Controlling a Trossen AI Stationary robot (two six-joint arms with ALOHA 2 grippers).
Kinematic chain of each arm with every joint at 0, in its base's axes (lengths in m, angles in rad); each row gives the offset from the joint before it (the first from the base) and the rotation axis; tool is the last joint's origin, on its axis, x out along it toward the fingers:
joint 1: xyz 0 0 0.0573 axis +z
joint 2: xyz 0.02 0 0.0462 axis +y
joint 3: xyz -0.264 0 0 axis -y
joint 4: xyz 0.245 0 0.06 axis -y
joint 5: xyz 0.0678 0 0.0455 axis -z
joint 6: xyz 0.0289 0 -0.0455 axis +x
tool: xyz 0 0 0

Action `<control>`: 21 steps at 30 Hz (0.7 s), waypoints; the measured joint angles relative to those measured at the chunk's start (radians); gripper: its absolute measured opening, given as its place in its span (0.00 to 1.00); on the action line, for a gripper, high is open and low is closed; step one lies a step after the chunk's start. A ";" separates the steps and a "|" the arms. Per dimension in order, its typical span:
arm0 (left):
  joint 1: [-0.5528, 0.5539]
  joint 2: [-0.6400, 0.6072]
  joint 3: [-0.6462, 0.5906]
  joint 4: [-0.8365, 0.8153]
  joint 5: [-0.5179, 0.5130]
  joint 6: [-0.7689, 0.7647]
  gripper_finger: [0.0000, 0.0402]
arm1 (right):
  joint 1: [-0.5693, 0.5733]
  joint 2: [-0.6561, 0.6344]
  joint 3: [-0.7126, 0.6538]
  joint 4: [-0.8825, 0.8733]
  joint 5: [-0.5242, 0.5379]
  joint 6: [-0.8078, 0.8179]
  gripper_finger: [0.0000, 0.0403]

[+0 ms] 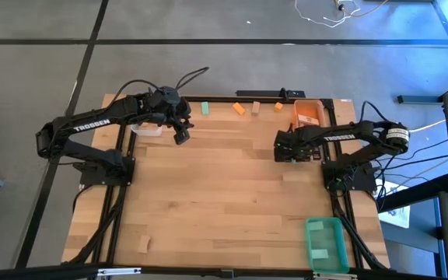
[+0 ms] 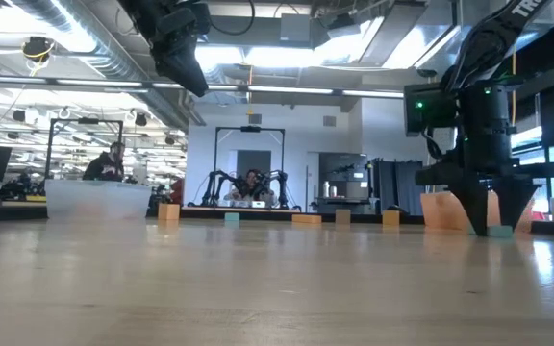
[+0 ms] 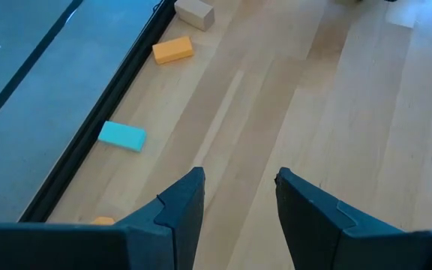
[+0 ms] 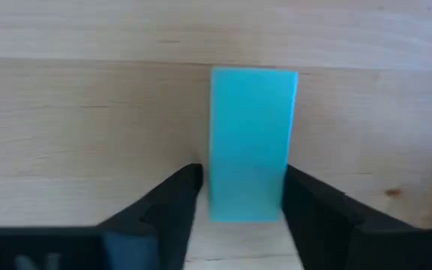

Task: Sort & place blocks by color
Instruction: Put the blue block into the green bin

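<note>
My right gripper (image 1: 288,149) points straight down near the table's right edge, its fingers closed around a teal bar-shaped block (image 4: 252,135) that lies flat on the wood. In the low view the block (image 2: 500,231) shows between the fingertips at table level. My left gripper (image 1: 181,136) hangs open and empty, high over the far left part of the table. Below it along the far edge lie a teal block (image 3: 122,136), an orange block (image 3: 172,50) and a pale wood block (image 3: 194,13). My right gripper pinches the teal block's two long sides (image 4: 223,196) between its two fingers, close to one end of the bar. The fingers come from above, pointing down, and lie across the bar. The block rests flat on the table.
An orange bin (image 1: 308,114) stands at the far right and a green bin (image 1: 325,243) at the near right corner. A clear bin (image 1: 148,128) sits under the left arm. Another orange block (image 1: 278,106) lies by the far edge, and a pale wood block (image 1: 142,243) near the front left.
</note>
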 joint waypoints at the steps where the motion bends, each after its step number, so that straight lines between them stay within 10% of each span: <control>1: 0.000 0.000 0.000 0.000 0.000 0.000 0.38 | 0.000 0.000 0.003 0.001 0.001 -0.003 0.40; 21: 0.000 0.000 0.000 -0.006 0.114 0.108 0.38 | 0.090 0.006 0.313 -0.199 -0.118 -0.315 0.31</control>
